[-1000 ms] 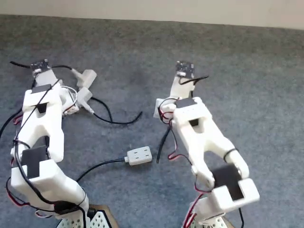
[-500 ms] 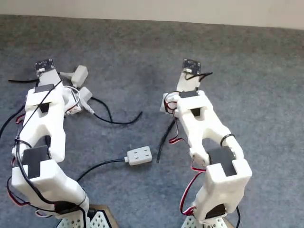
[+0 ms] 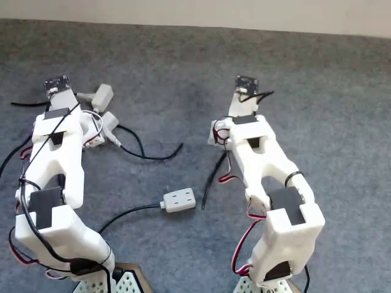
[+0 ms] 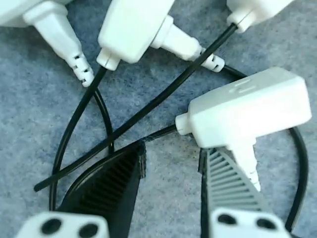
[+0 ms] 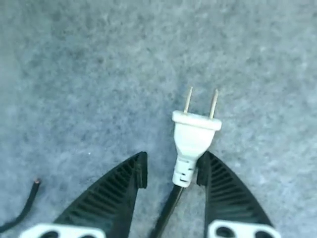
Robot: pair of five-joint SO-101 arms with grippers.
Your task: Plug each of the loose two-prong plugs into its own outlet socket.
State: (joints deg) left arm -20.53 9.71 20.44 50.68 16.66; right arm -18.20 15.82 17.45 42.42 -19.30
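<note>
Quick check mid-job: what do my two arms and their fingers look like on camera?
The left arm and right arm are blocky white shells with black servo blocks and thin red, black and white wires. Their fingers are black, ribbed wedges.

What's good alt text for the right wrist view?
A white two-prong plug lies on grey carpet, prongs pointing away from the right gripper, whose black ribbed fingers stand open either side of the plug's black cord. A loose black cable end lies off to one side.
</note>
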